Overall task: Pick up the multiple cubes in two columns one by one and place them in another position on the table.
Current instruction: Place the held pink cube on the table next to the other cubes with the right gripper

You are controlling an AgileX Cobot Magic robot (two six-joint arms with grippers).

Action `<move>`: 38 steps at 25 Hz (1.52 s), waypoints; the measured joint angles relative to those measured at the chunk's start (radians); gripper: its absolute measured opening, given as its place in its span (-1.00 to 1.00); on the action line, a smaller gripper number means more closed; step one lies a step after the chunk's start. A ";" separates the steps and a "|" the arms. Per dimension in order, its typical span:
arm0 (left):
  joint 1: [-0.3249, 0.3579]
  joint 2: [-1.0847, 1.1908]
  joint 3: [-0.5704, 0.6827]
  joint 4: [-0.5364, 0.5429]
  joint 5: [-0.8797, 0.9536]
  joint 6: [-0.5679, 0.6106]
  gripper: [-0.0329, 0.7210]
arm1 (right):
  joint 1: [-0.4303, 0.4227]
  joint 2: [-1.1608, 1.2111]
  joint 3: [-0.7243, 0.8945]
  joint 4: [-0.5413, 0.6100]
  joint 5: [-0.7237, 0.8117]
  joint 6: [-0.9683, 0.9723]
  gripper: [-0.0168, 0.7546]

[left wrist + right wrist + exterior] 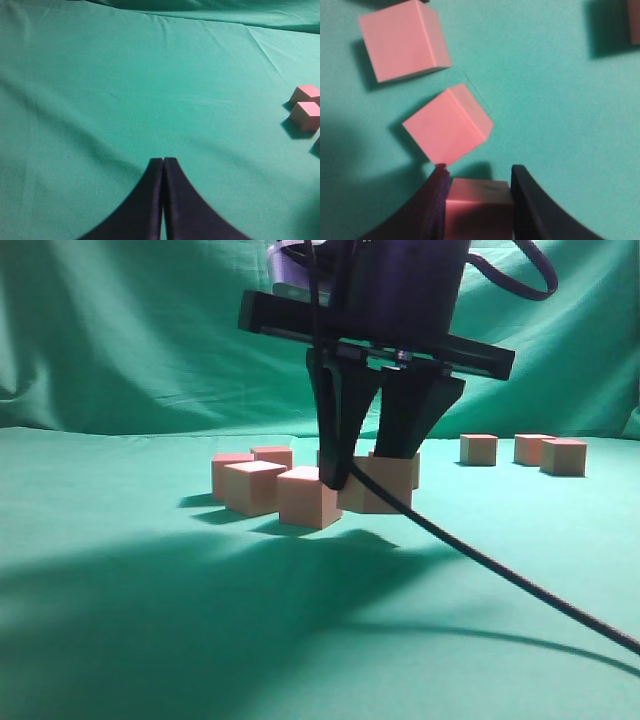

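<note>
Salmon matte cube [479, 207] clamped in right claw [479, 200], left claw [163, 200] clenched, empty

exterior high view at table height, facing backdrop [120, 330]; wrist views look down, right closest; all share cubes [308, 496].

Matte smooth salmon cubes [309, 496], wrinkled green cloth table [150, 640], dull black plastic-looking gripper [365, 455], green cloth backdrop [120, 330]

Black right gripper [367, 475] with curved tapering jaws, flat crossbar and trailing black cable [520, 585].
</note>
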 joint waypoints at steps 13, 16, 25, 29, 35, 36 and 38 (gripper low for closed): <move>0.000 0.000 0.000 0.000 0.000 0.000 -0.91 | 0.000 -0.029 0.000 -0.021 -0.017 0.000 -0.25; 0.000 0.000 0.000 0.000 0.000 0.000 -0.91 | 0.000 -0.055 0.000 -0.026 -0.011 0.000 -0.25; 0.000 0.000 0.000 0.000 0.000 0.000 -0.91 | 0.000 -0.070 0.045 -0.044 -0.020 0.016 -0.25; 0.000 0.000 0.000 0.000 0.000 0.000 -0.91 | 0.000 -0.070 0.059 -0.044 -0.059 0.038 -0.25; 0.000 0.000 0.000 0.000 0.000 0.000 -0.91 | 0.000 -0.042 0.059 -0.044 -0.075 0.059 -0.25; 0.000 0.000 0.000 0.000 0.000 0.000 -0.91 | 0.000 -0.037 0.059 -0.044 -0.075 0.070 -0.25; 0.000 0.000 0.000 0.000 0.000 0.000 -0.91 | 0.000 -0.035 0.060 -0.044 -0.071 0.082 -0.25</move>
